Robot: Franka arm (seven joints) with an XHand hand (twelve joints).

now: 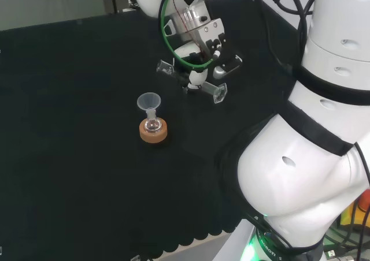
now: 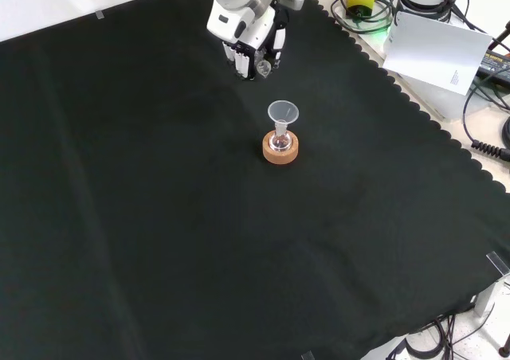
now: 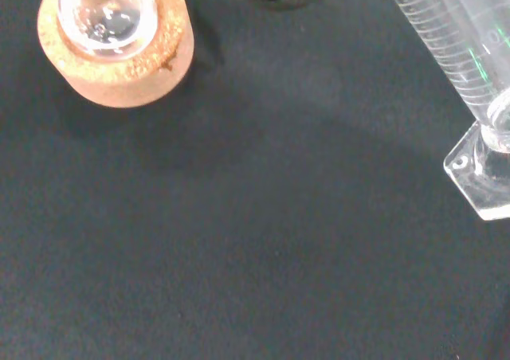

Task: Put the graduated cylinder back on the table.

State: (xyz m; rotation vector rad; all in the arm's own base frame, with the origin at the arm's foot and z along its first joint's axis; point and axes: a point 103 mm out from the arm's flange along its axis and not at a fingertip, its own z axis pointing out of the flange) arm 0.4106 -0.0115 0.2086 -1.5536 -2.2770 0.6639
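Cylinder held tilted above the cloth, beside the flask

The hand (image 1: 199,47) grasps the cylinder (image 1: 193,76), fingers curled round its tube; in the head view it hangs slanted, base (image 1: 219,92) low, right of the flask (image 1: 152,122) with funnel (image 1: 149,102) on its cork ring (image 1: 153,131). To do this well, I judge: stand it upright, lower the base flat, clear of the ring, then let go.

1. A robotics laboratory is being shown: a bench is being covered by a black cloth (image 2: 159,217) with a scalloped edge.
2. Chemistry glassware is being displayed: a flask with a funnel (image 2: 282,111) on a cork ring (image 2: 280,150), and a graduated cylinder (image 3: 462,49).
3. Cables (image 2: 486,129) and a paper sheet (image 2: 434,45) are being kept at the far right of the front view.
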